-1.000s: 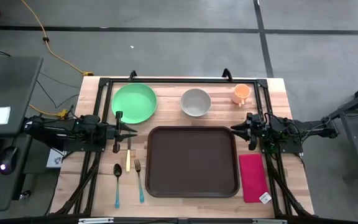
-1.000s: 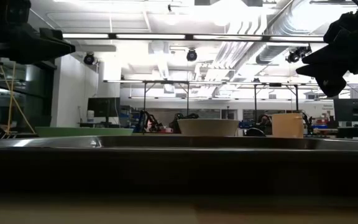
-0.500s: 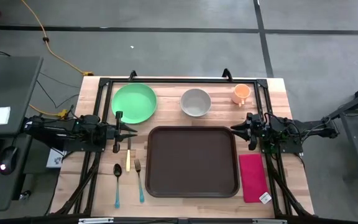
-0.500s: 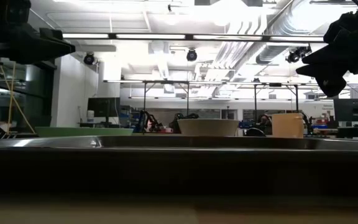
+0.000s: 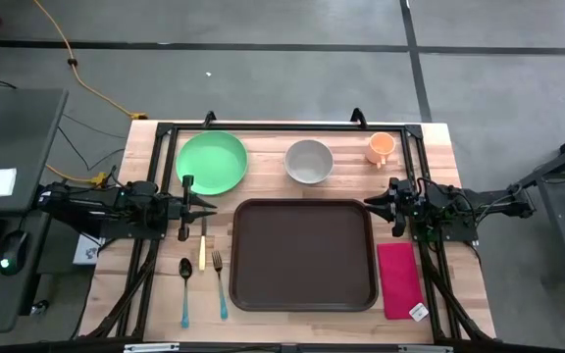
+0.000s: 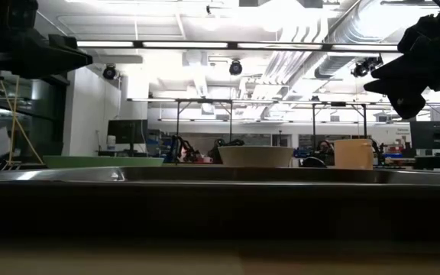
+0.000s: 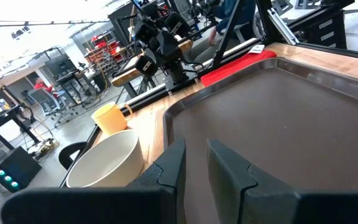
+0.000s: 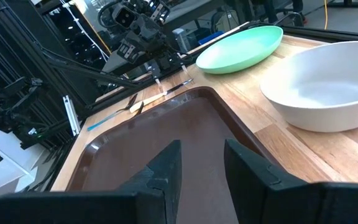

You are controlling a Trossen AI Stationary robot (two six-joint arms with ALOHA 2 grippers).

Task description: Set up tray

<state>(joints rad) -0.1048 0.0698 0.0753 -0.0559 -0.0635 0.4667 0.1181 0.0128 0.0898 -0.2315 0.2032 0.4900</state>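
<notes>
The dark-brown tray (image 5: 302, 255) lies flat in the middle of the wooden table with nothing on it. My left gripper (image 5: 209, 206) hovers level just off the tray's left edge; in its wrist view the fingers (image 7: 196, 168) stand a little apart with nothing between them. My right gripper (image 5: 371, 204) hovers by the tray's far right corner, and its fingers (image 8: 202, 165) are also apart around nothing. Both point toward the tray (image 7: 291, 112) (image 8: 166, 130).
Along the far edge stand a green plate (image 5: 212, 162), a white bowl (image 5: 309, 161) and an orange cup (image 5: 381, 147). A spoon (image 5: 185, 289), a fork (image 5: 220, 284) and a yellow-handled knife (image 5: 202, 250) lie left of the tray. A red-pink napkin (image 5: 398, 279) lies to its right.
</notes>
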